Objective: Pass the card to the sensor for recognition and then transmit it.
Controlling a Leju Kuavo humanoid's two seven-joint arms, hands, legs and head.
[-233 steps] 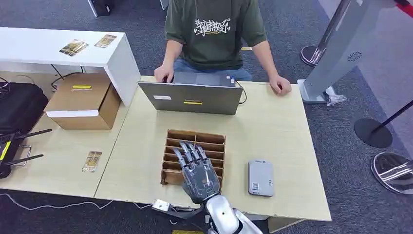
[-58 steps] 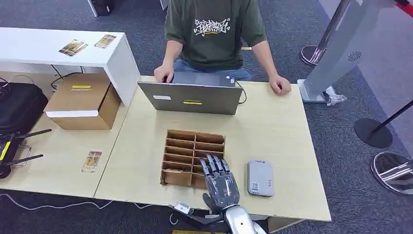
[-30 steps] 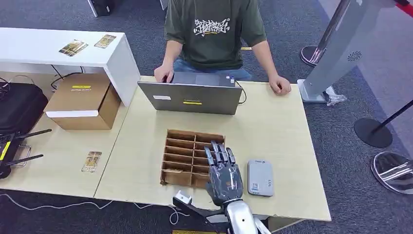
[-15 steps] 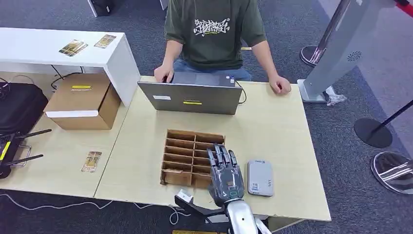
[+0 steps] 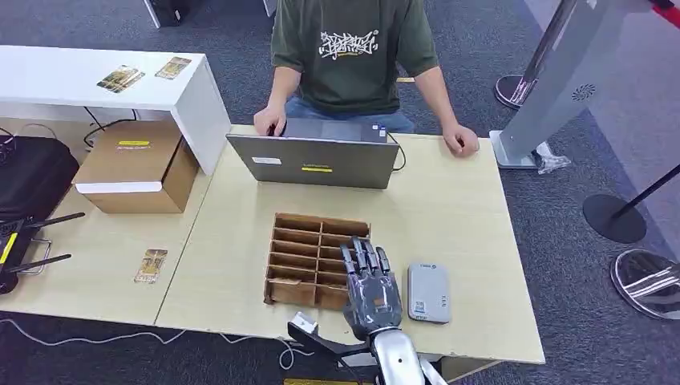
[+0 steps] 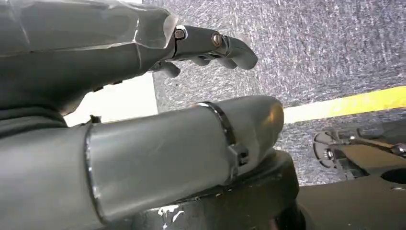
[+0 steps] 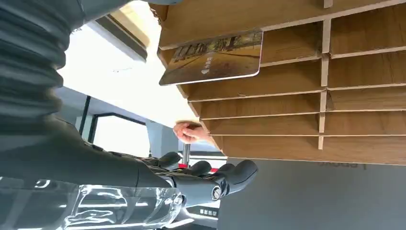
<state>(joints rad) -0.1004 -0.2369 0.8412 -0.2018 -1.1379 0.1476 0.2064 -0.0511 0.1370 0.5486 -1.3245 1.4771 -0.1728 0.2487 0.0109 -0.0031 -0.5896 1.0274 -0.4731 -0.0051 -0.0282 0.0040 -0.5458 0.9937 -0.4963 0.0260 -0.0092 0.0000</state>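
While the right hand [image 5: 371, 289] hovers low in the frame over the right-hand column of the wooden slotted rack [image 5: 298, 258], its fingers spread and straight with nothing between them, the biggest risk I see is to the surface [image 5: 449, 216] layout as a whole: a clumsy reach could shove the light rack toward the laptop [image 5: 313, 161] at upper centre, where a person [image 5: 348, 56] sits with hands on the surface. Next in scale, the grey card sensor [image 5: 428, 292] lies just to the right of the hand, near the lower edge, and a sideways sweep could knock it. Smallest is the card [image 7: 213, 57] itself: the right wrist view shows it leaning in one slot of the rack, part of it proud of the divider, so thick fingers may push it deeper or tip it flat rather than pinch it. The left hand [image 6: 143, 96] hangs beside the robot with fingers apart, holding nothing, so it offers no help
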